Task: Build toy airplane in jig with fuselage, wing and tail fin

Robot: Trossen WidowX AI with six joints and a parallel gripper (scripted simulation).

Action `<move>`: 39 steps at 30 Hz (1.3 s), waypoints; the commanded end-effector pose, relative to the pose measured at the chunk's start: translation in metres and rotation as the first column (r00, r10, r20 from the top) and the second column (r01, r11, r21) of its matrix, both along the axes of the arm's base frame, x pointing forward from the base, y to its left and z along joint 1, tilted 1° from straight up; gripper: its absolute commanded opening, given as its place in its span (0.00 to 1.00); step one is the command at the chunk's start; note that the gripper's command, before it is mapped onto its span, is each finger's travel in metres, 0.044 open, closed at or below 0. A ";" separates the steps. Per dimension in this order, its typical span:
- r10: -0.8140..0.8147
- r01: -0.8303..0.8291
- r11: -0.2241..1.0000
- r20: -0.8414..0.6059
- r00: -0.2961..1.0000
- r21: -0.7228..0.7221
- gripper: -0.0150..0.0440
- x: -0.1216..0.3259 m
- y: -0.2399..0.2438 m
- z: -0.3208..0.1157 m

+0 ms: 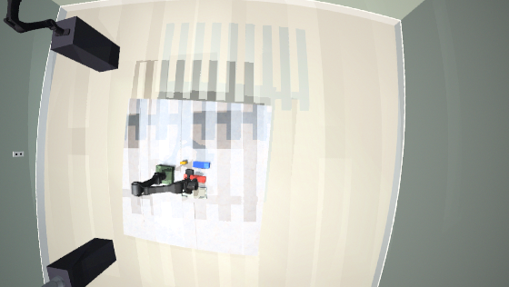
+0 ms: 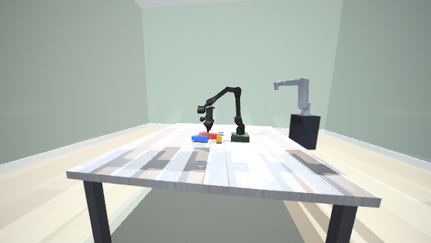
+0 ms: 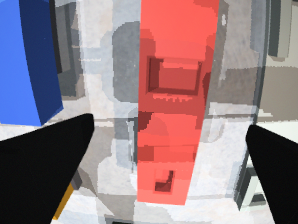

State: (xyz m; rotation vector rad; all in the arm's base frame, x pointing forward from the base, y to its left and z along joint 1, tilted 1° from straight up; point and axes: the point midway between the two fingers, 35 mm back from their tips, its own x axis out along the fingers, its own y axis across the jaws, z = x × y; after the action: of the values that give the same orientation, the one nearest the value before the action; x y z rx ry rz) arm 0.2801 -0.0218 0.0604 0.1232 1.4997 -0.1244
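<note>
The red fuselage (image 1: 200,179) (image 2: 214,136) (image 3: 170,120) lies on the table outside the jig, its large wing socket (image 3: 174,77) and small tail socket (image 3: 164,181) facing up and empty. My gripper (image 3: 170,127) (image 2: 208,131) is open and empty, pointing down over the fuselage, with one finger to each side of it in the wrist view. The blue wing (image 1: 201,164) (image 2: 199,138) (image 3: 37,60) and the yellow tail fin (image 1: 184,163) (image 2: 218,138) (image 3: 63,202) lie apart beside it. The pale jig (image 1: 204,195) (image 3: 246,190) is on the fuselage's other side, partly hidden by the arm in the top view.
The arm's green base (image 1: 167,173) (image 2: 240,137) stands on the table near the parts. The blue wing's end is close to the left finger in the wrist view. A grey arm on a dark pedestal (image 2: 304,131) stands beyond the table edge. Striped shadows cross the table (image 1: 227,241).
</note>
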 end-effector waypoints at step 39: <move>-0.005 0.005 1.000 -0.014 1.000 -0.001 0.78 0.001 0.000 -0.055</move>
State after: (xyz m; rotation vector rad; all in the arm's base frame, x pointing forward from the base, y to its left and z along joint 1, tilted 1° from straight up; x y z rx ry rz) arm 0.2827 -0.0221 0.0093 0.1228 1.5016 -0.1251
